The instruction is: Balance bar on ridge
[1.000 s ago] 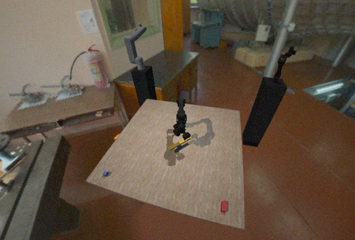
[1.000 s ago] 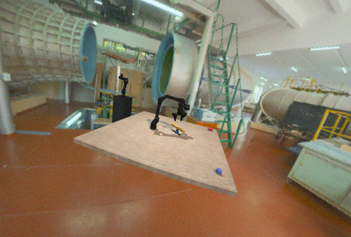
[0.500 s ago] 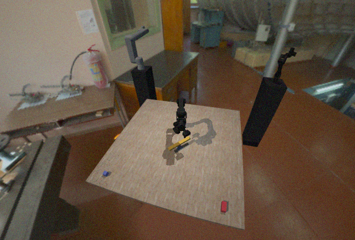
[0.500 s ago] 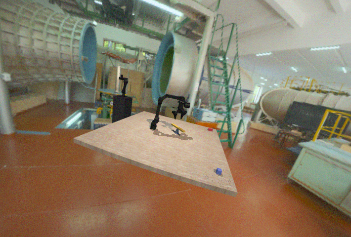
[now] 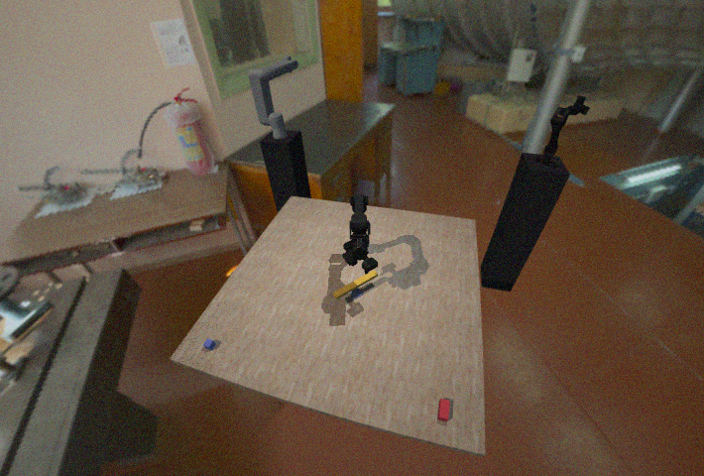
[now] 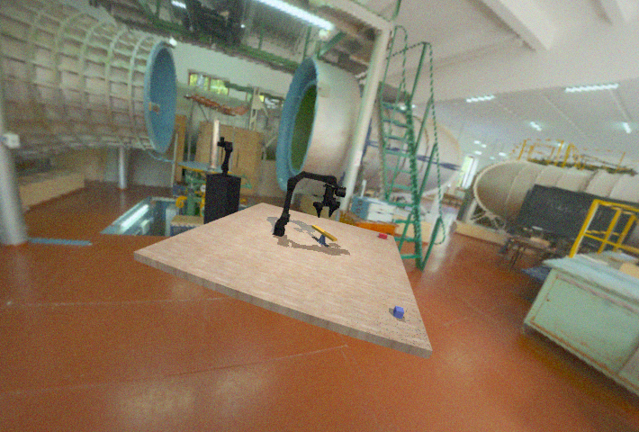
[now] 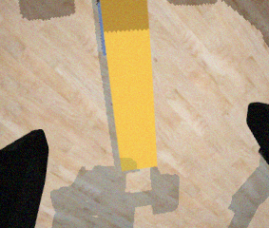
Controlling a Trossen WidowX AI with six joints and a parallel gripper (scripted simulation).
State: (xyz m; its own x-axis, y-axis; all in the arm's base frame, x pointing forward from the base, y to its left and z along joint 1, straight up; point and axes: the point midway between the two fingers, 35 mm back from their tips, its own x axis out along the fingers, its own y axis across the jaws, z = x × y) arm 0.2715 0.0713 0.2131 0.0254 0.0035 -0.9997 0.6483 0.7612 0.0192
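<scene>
A yellow bar (image 5: 355,284) (image 6: 325,233) (image 7: 130,95) lies across the small dark blue ridge (image 6: 322,240), which shows only as a thin blue sliver beside the bar in the wrist view. Both ends of the bar look clear of the table, with its shadow set apart from it. It looks roughly level, but a slight tilt is hard to judge. My gripper (image 5: 359,262) (image 6: 325,216) (image 7: 151,125) is open and empty above the bar. Its fingers stand wide on either side of the bar, not touching it. The contact between bar and ridge is mostly hidden.
A blue cube (image 5: 209,343) (image 6: 398,311) lies near one corner of the wooden table (image 5: 307,364) (image 6: 259,274). A red block (image 5: 443,410) (image 6: 382,236) lies near another corner. Both are well away from the bar. The arm's shadows fall around the ridge.
</scene>
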